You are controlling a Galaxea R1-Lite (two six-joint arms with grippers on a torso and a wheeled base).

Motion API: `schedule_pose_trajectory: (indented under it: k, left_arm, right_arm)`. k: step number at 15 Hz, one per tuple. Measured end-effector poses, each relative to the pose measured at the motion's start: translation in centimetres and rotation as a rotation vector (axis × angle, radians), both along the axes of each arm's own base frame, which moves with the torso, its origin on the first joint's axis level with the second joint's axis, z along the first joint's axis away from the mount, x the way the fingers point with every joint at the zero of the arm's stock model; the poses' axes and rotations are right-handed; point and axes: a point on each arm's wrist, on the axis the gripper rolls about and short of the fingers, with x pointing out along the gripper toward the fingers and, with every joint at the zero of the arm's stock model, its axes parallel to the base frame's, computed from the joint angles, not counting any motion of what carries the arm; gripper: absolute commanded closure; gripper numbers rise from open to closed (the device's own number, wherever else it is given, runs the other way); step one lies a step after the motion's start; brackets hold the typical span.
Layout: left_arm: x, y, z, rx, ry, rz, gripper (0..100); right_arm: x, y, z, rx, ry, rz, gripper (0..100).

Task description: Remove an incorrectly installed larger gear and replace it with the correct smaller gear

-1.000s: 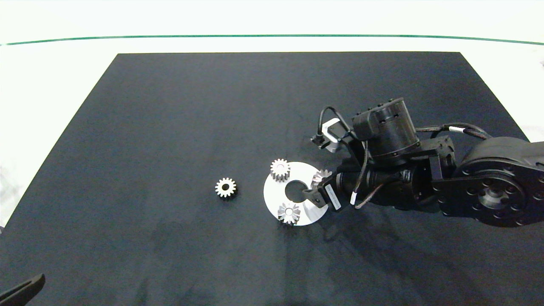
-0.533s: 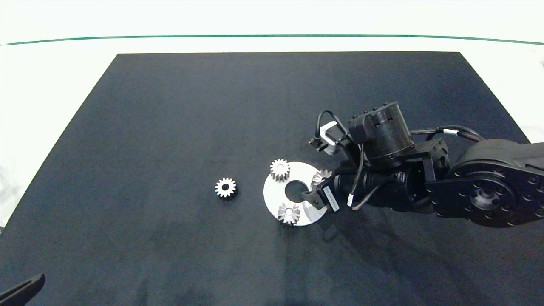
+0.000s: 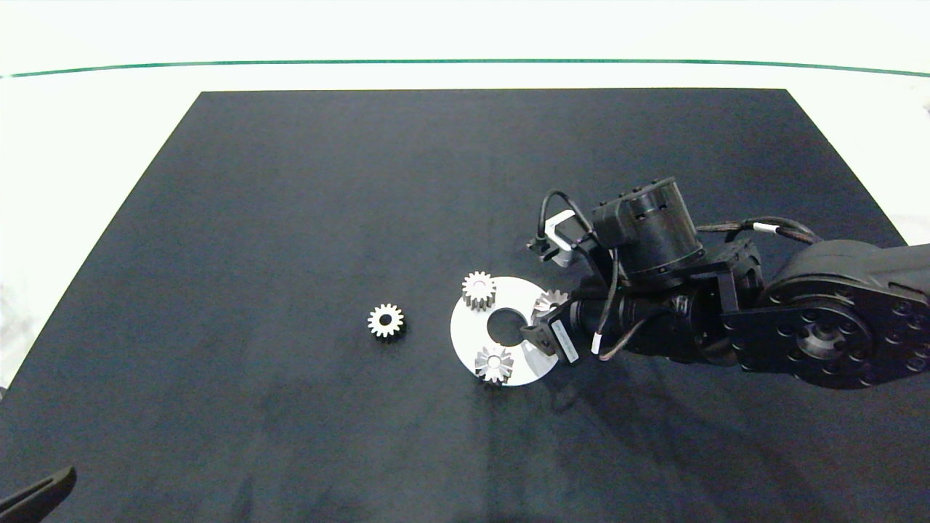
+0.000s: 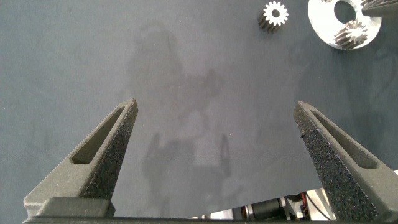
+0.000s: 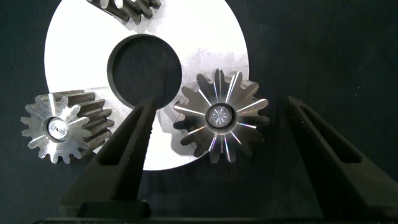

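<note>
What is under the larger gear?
The larger gear sits on the silver disc, overhanging its rim above the black mat. Its mounting is hidden beneath it.

larger gear [image 5: 221,116]: silver, dark sides | smaller gear [image 3: 385,320]: pale cream-silver | disc [image 3: 472,338]: bright silver | mat [image 3: 290,218]: black

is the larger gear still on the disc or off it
On: the larger gear sits on the silver disc, between the open right gripper's fingers.

Shiny metal larger gear [image 5: 221,116], smooth bright metal disc [image 5: 205,43], matt dark mat [image 3: 290,218]
</note>
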Motion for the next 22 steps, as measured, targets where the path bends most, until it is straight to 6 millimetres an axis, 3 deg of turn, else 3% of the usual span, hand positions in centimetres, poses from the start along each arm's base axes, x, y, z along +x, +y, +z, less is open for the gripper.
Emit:
schedule_pose_trajectory:
  k: [22]
  left_arm:
    - [-0.57,0.14,-0.09,-0.005,-0.02,-0.003,0]
  right_arm:
    - [0.82,0.39,-0.79,0.044,0.005,-0.047,64]
